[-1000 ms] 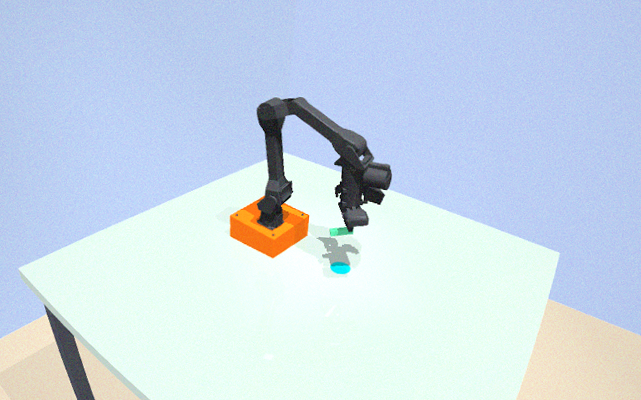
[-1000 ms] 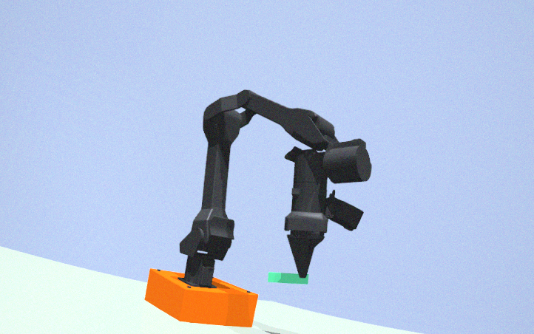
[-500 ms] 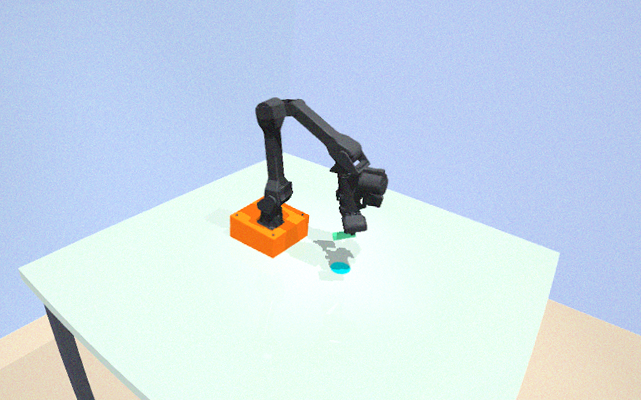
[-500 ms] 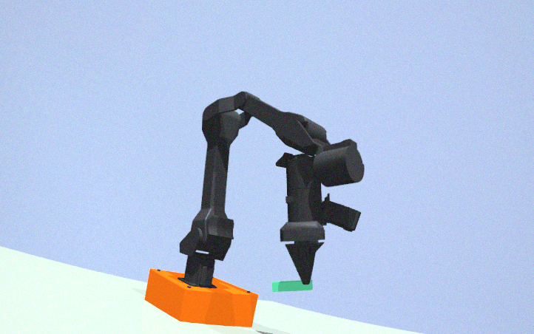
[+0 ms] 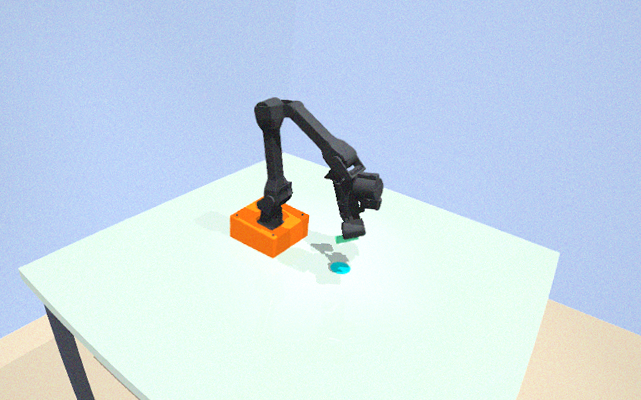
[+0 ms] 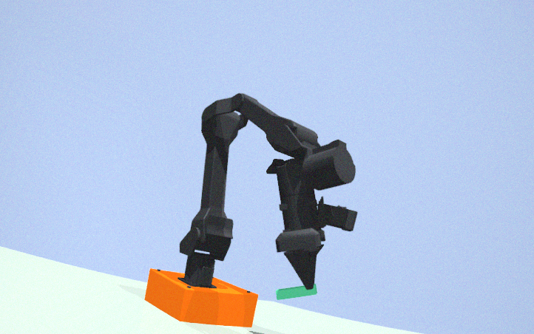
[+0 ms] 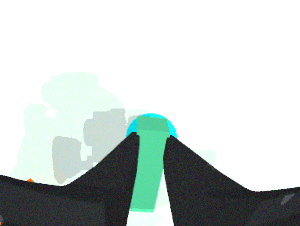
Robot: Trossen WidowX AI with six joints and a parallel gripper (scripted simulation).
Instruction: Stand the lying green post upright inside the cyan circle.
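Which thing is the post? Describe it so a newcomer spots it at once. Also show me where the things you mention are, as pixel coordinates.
On the pale table (image 5: pixel 419 312) (image 6: pixel 70 287), find the orange block (image 5: pixel 251 238) (image 6: pixel 161 293) carrying the black arm. Follow that arm to its gripper (image 5: pixel 350 238) (image 6: pixel 310 288) (image 7: pixel 152 137). The post (image 5: pixel 346 239) (image 6: pixel 295 292) (image 7: pixel 151 170) is the green bar pinched there near one end, off the table, unlike the flat cyan circle (image 5: pixel 339 268) (image 7: pixel 131 131) below.

The green post (image 5: pixel 346 239) (image 6: pixel 295 292) (image 7: pixel 151 170), a slim, straight-sided bar, is gripped near one end in the claw (image 5: pixel 353 238) (image 6: pixel 310 288) (image 7: pixel 153 136) and hangs above the bench (image 5: pixel 402 327) (image 6: pixel 58 291), nearly level with a slight tilt. The cyan circle (image 5: pixel 339 268) (image 7: pixel 131 131), flat and round, lies on the bench, partly hidden behind the post in the wrist view.
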